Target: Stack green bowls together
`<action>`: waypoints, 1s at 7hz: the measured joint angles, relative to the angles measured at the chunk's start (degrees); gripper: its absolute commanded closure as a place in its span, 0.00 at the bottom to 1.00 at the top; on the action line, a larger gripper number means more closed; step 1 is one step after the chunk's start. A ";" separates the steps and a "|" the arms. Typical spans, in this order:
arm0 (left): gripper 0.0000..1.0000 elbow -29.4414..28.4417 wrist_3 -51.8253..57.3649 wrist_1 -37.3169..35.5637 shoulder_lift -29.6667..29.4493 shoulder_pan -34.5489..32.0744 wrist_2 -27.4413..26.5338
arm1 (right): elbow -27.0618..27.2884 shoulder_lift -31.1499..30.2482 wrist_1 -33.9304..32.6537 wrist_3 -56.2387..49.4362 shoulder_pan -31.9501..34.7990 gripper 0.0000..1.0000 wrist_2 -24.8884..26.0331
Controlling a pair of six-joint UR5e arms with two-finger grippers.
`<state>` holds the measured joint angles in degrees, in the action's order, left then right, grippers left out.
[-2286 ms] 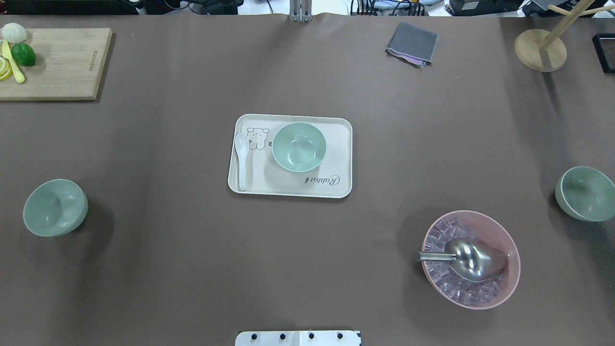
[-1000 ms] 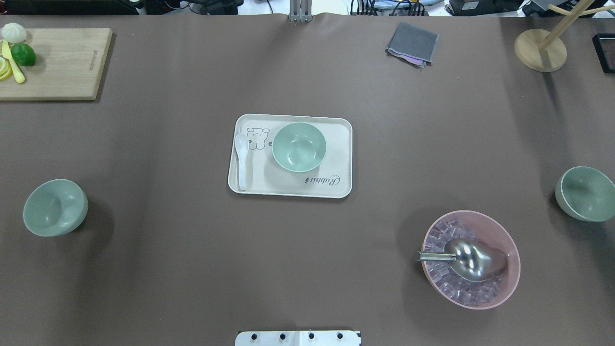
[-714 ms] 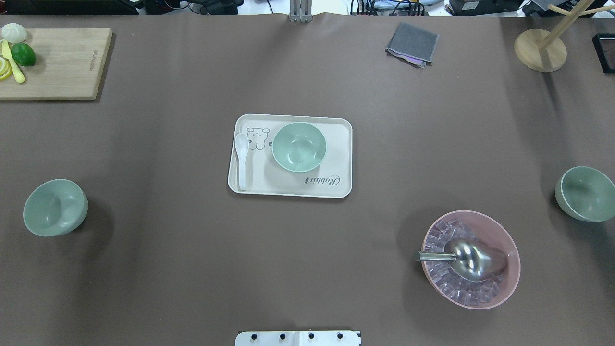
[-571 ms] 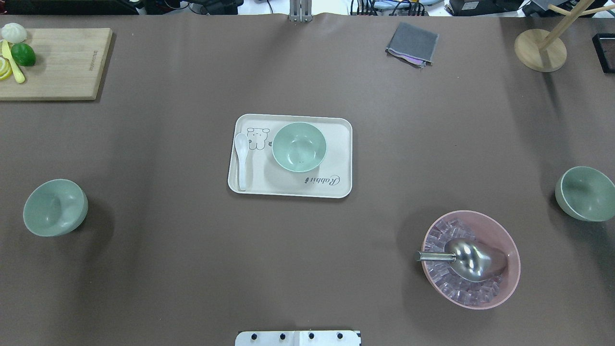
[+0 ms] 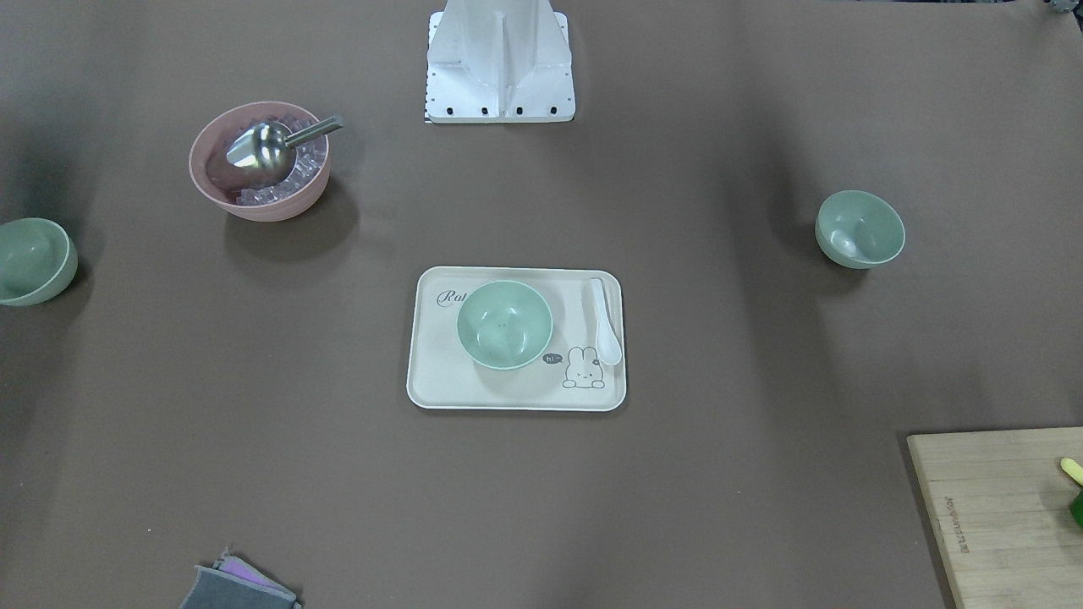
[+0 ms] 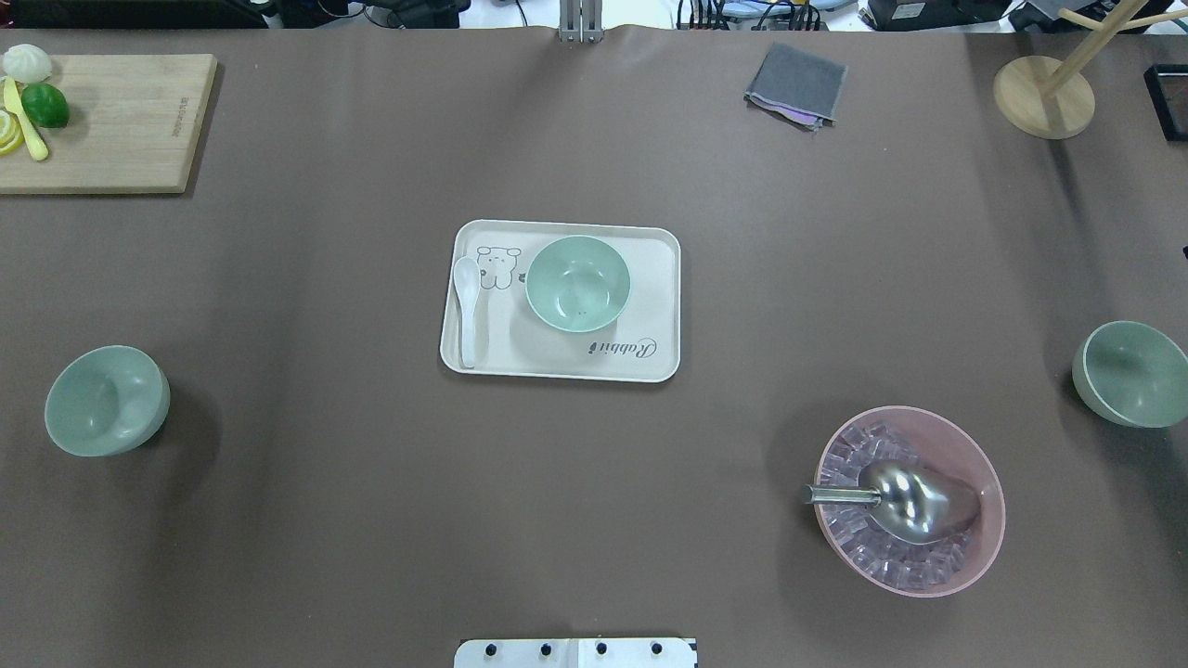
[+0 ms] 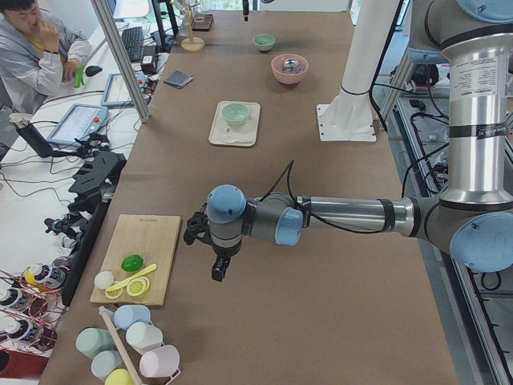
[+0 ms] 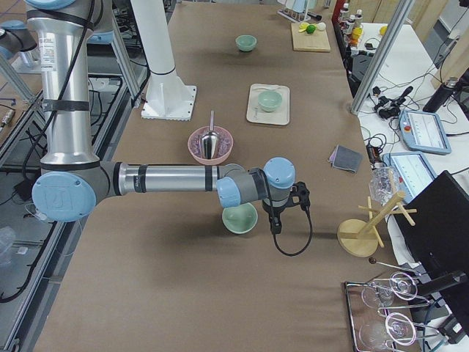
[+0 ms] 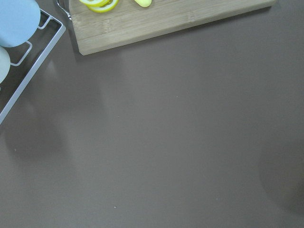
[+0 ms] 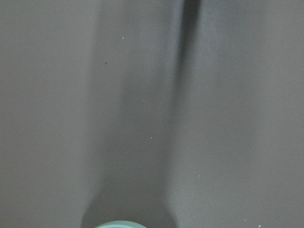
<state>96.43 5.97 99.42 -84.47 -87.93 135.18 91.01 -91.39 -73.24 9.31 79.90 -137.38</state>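
1. The table is covered with a matte brown sheet, smooth apart from faint creases.
2. The three green bowls are small, round and pale mint. They are smooth matte plastic with thin lighter rims, and they stand upright and well apart from one another.
3. The middle bowl sits on a cream rectangular tray with rounded corners and a printed rabbit. A glossy white spoon lies beside the bowl on the tray.
4. The left bowl stands alone on the table at the robot's left.
5. The right bowl stands at the far right edge. Near it is a translucent pink bowl of clear ice cubes, holding a shiny metal scoop.
6. A pale wooden cutting board, a folded grey cloth and a round wooden stand base lie along the far side.
7. The left gripper hangs over bare table near the cutting board. The right gripper hangs just beside the right bowl.
8. Both grippers show only in the side views, so I cannot tell whether their jaws are spread or pressed together.
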 measured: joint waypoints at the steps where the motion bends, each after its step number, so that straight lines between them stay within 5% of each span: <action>1: 0.02 0.07 -0.34 0.01 -0.02 0.02 0.04 | -0.17 -2.51 4.89 2.68 -2.16 0.02 0.80; 4: 0.02 0.42 -2.15 0.21 -0.74 0.04 0.14 | -0.70 -6.23 11.84 8.31 -8.46 0.08 5.01; 5: 0.02 0.56 -2.78 0.27 -1.13 0.04 0.16 | -1.58 -6.37 12.11 8.61 -9.61 0.21 5.69; 6: 0.02 0.64 -3.05 0.27 -1.40 0.04 0.17 | -2.72 -6.37 12.25 8.65 -10.54 0.40 5.92; 7: 0.02 0.85 -3.22 0.20 -1.56 0.04 0.35 | -3.59 -6.27 12.28 8.81 -11.14 0.88 5.96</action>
<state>97.28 2.76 99.61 -86.03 -87.89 135.53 87.42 -97.66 -60.96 18.12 68.75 -131.42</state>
